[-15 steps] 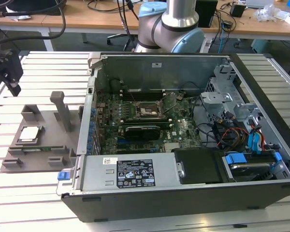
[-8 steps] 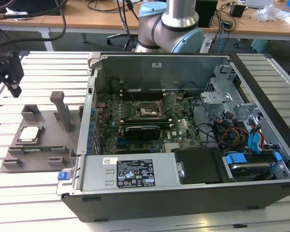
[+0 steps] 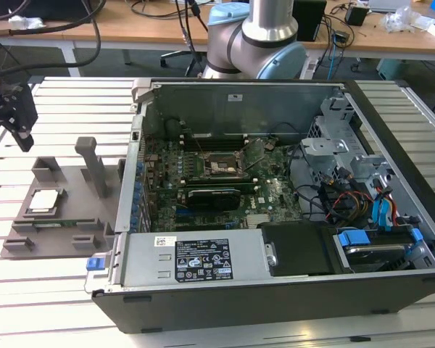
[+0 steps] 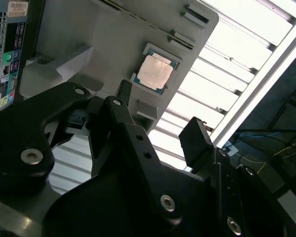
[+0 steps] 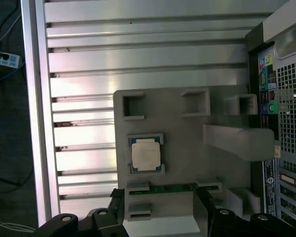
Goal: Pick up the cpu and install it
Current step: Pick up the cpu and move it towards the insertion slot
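cpu is sitting untouched in the grey holder tray beside the computer case, while the tool is hanging spread above it, so an off-centre descent could be catching the tray rim and tilting the chip.

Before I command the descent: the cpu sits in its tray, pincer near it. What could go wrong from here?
The open pincer looks off-centre from the cpu; a straight drop may strike the raised blocks of the grey tray. The cpu lies low in its recess, so the fingers might catch little edge and tilt it.
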Tool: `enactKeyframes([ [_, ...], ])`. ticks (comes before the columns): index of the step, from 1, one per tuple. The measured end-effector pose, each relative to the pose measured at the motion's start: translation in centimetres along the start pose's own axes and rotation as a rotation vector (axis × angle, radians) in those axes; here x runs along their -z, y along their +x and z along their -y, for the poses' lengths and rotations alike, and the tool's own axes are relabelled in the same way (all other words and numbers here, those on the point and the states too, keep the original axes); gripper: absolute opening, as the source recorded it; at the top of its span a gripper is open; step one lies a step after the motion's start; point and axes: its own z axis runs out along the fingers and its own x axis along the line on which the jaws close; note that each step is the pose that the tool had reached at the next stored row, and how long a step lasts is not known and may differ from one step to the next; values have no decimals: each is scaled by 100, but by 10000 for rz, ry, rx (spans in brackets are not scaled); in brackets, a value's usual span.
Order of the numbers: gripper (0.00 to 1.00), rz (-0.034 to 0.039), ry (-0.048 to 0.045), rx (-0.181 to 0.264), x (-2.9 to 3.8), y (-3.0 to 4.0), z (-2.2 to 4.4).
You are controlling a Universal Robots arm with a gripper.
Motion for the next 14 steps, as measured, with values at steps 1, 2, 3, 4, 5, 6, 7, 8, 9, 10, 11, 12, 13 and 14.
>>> enactKeyframes([
  [1,66,3,-1,59,-8,-4,-1],
  [2,66,5,-3,160,-13,-7,-1],
  [3,66,8,-5,250,-18,-10,-2],
  [4,66,10,-28,403,-23,-15,-1],
  [5,66,10,-60,461,-23,-18,-1],
  [6,66,11,-97,509,-24,-20,-2],
  [7,66,13,-130,578,-25,-22,-3],
  [8,66,14,-136,608,-25,-22,-3],
  [9,66,13,-135,609,-24,-22,-3],
  [10,66,12,-135,611,-24,-23,-2],
  [11,66,12,-135,611,-24,-23,-2],
  [12,66,13,-135,612,-24,-23,-2],
  [13,66,13,-135,612,-24,-23,-2],
  [14,66,11,-135,612,-25,-23,-2],
])
